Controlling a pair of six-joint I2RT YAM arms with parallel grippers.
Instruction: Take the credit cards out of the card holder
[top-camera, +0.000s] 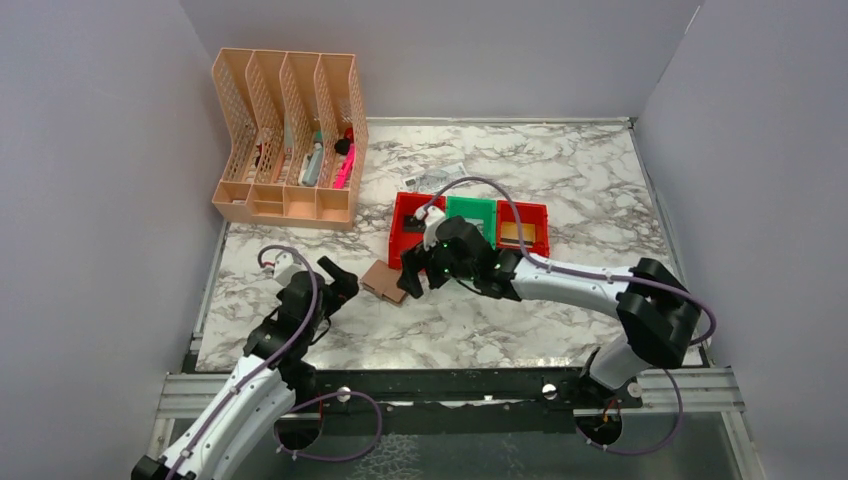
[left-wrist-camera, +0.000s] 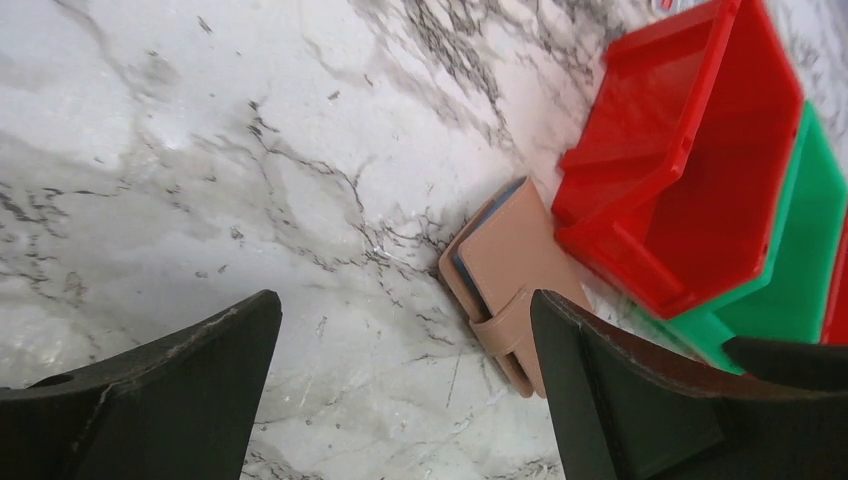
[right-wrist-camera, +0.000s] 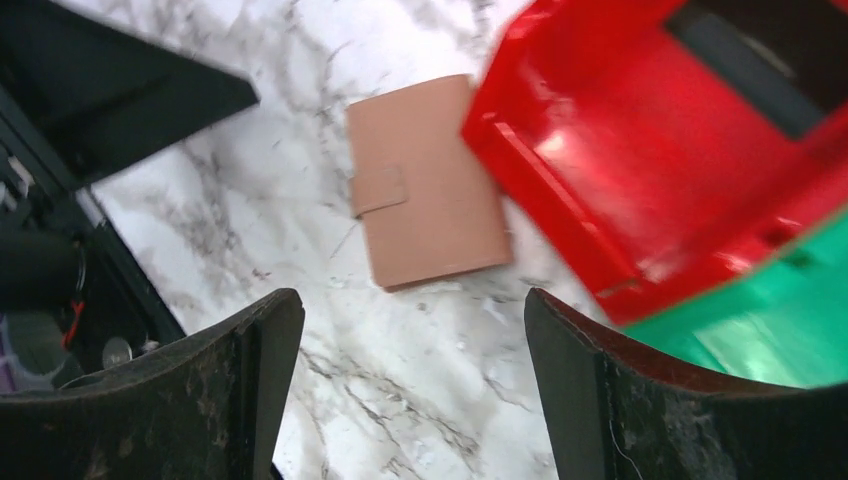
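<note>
The card holder (top-camera: 385, 281) lies closed on the marble table, tan-brown, its strap fastened. It also shows in the left wrist view (left-wrist-camera: 505, 265) and the right wrist view (right-wrist-camera: 425, 180). No card shows inside it, only a blue-grey inner edge. My left gripper (top-camera: 340, 280) is open and empty just left of it (left-wrist-camera: 405, 310). My right gripper (top-camera: 412, 283) is open and empty just right of it, above the table (right-wrist-camera: 412, 305). A gold-toned card (top-camera: 517, 234) lies in the right red bin. A dark flat card (right-wrist-camera: 745, 60) lies in the left red bin.
Three bins stand in a row right behind the holder: red (top-camera: 405, 240), green (top-camera: 470, 212), red (top-camera: 540, 215). The left red bin (left-wrist-camera: 690, 150) touches the holder's far corner. A peach desk organizer (top-camera: 290, 140) stands back left. A crumpled paper note (top-camera: 432, 178) lies behind the bins.
</note>
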